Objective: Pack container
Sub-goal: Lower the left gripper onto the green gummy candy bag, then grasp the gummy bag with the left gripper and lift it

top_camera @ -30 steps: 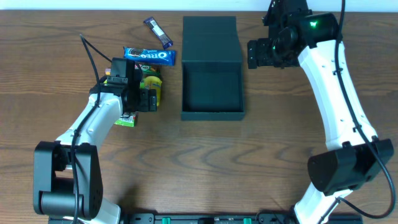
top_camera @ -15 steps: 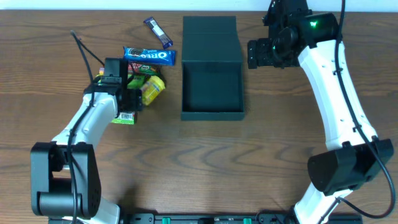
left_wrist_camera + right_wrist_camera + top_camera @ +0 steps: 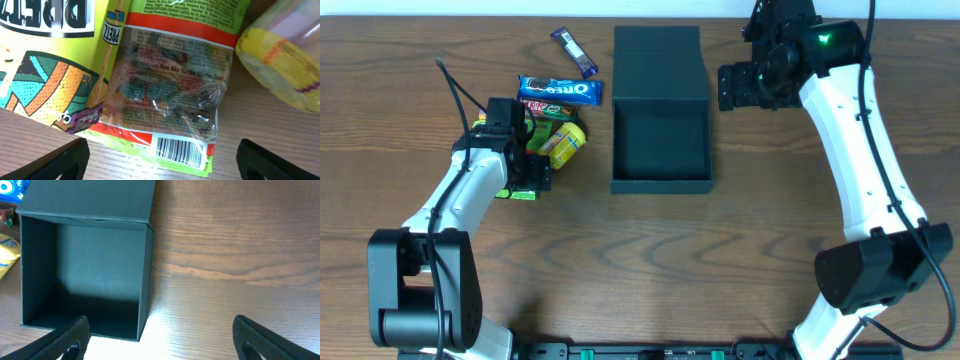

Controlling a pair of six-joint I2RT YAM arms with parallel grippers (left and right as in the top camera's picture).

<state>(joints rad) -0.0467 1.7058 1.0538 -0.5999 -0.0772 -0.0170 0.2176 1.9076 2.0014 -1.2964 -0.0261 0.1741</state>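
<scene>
The container (image 3: 660, 180), a dark teal square box, stands open and empty at the table's middle, its flap lid (image 3: 658, 60) lying flat behind it. My left gripper (image 3: 528, 178) is open and low over a snack pile. In the left wrist view, a clear gummy packet (image 3: 170, 95) with a barcode end lies between the spread fingers of the left gripper (image 3: 162, 162), untouched. My right gripper (image 3: 732, 88) hangs open to the right of the box. In the right wrist view, the container (image 3: 145, 280) sits ahead and to the left of the right gripper (image 3: 160, 342).
Left of the box lie a blue Oreo packet (image 3: 558, 90), a purple bar (image 3: 575, 52), a yellow packet (image 3: 565, 142) and a green-edged packet (image 3: 520, 192). A yellow-green pretzel bag (image 3: 50, 60) lies beside the gummies. Bare wood fronts the box.
My left arm has shifted slightly to the left, still over the snack pile. The right arm has not moved.
</scene>
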